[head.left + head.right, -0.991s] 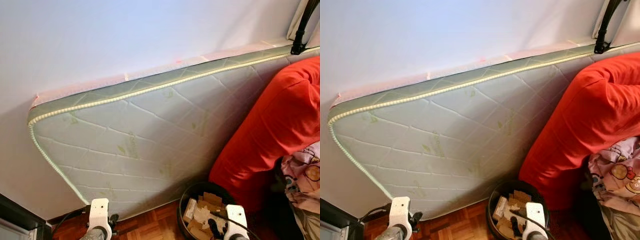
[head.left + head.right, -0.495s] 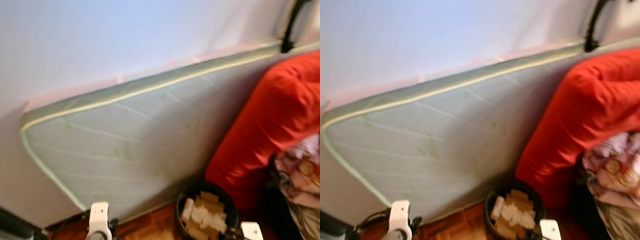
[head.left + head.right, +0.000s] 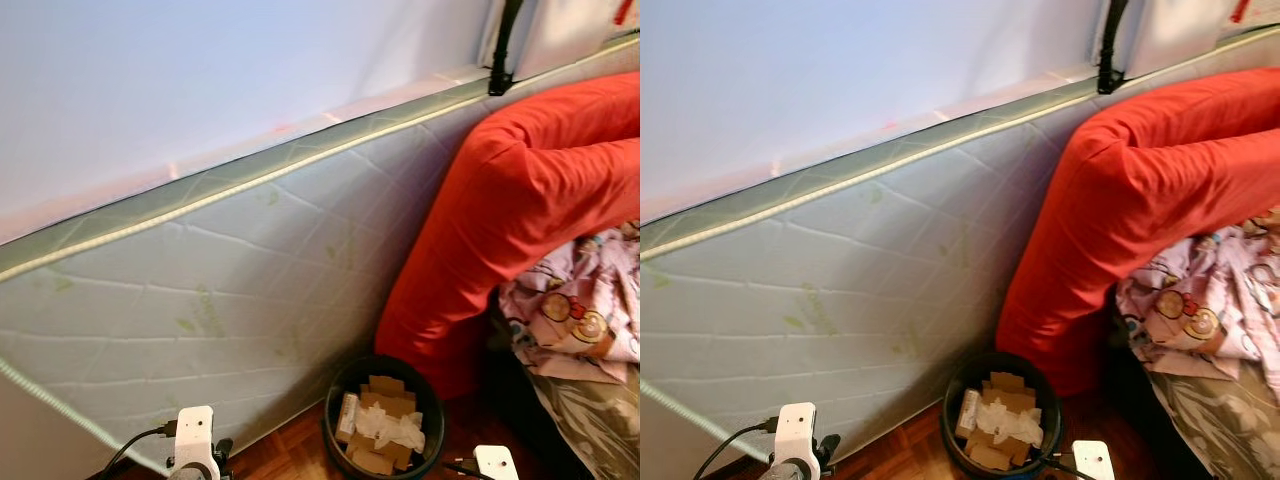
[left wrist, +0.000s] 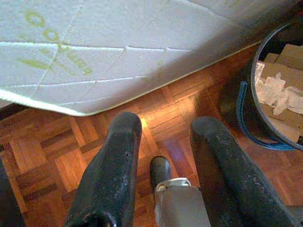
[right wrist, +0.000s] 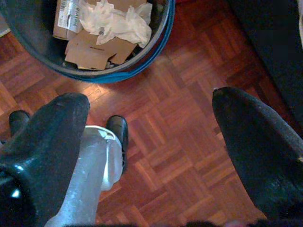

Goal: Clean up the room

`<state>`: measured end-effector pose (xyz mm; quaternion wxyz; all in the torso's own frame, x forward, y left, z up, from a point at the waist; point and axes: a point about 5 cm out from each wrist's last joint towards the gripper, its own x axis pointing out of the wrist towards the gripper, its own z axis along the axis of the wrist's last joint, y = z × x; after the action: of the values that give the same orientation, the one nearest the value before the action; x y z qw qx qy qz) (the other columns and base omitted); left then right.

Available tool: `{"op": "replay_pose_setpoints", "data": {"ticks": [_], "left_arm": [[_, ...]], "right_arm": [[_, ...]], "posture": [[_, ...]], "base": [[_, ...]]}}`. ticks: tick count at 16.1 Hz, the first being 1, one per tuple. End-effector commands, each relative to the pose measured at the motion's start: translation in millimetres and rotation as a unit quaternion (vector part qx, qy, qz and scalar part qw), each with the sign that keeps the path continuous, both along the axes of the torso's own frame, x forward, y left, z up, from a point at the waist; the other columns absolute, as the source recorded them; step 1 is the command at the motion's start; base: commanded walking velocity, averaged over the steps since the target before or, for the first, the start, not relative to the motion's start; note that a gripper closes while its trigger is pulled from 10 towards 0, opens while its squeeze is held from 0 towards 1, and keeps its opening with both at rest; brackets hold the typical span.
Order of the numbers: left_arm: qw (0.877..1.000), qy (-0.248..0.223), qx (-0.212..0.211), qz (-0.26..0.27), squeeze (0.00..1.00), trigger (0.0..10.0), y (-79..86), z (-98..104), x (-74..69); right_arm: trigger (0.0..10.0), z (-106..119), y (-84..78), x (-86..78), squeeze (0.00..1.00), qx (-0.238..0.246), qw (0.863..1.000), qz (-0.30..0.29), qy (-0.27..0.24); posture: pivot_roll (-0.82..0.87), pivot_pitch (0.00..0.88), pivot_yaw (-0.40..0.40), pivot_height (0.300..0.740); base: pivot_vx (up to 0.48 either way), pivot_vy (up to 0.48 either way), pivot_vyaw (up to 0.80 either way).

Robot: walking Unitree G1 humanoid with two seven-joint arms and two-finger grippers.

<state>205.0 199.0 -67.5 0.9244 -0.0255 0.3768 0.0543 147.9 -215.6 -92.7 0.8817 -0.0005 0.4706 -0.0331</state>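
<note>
Two wrist cams give floor detail the head cams lack: parquet floor (image 5: 184,123) in reddish wood blocks, plus the robot's own foot under each arm. Left gripper (image 4: 163,156) hangs over bare parquet just off the mattress (image 3: 250,290) bottom edge, fingers parted, nothing between them. Right gripper (image 5: 149,137) hangs beside the waste bin (image 5: 156,45), fingers spread wide, also empty.

Head view: mattress stands on its long edge, leaning against the pale wall (image 3: 200,70). Quilted white face with green leaf print, green piped border. A red duvet (image 3: 520,200) drapes against its right part. The round dark bin with a blue rim sits on the floor at the duvet's foot, touching or nearly touching the mattress; it holds cardboard scraps (image 3: 385,400) and crumpled white paper (image 3: 390,428).

Cartoon-print bedding (image 3: 575,310) is piled at right, cut by the frame edge. Black strap (image 3: 500,50) hangs at the top, upper end out of frame. Mattress left end is cropped too.
</note>
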Motion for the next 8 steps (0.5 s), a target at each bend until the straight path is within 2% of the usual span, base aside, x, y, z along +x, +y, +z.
{"op": "replay_pose_setpoints", "data": {"ticks": [1,2,4,8], "left_arm": [[1.0,0.016,0.018,-0.003,0.0,10.0,5.2,-2.9,-5.7],[1.0,0.017,0.023,-0.006,0.0,10.0,5.8,-3.2,-6.6],[1.0,0.018,0.023,-0.004,0.0,10.0,7.1,-3.8,-8.4],[1.0,0.017,0.016,0.004,0.0,10.0,7.1,-4.2,-9.2]], "right_arm": [[10.0,0.9,-1.2,2.2,0.0,-0.002,1.0,-0.005,-0.002],[10.0,0.9,-1.6,2.0,0.0,-0.002,1.0,-0.004,-0.001],[10.0,0.7,-3.1,0.9,0.0,-0.003,1.0,-0.016,0.0],[10.0,-0.3,-5.8,-2.7,0.0,-0.006,0.999,-0.031,0.004]], "posture": [[0.0,0.0,0.026,0.74],[0.0,0.0,0.026,0.74],[0.0,0.0,0.024,0.74],[0.0,0.0,0.028,0.74]], "base": [[0.0,0.0,-0.69],[0.0,0.0,-0.69],[0.0,-0.332,-0.69],[0.0,0.0,-0.7]]}}
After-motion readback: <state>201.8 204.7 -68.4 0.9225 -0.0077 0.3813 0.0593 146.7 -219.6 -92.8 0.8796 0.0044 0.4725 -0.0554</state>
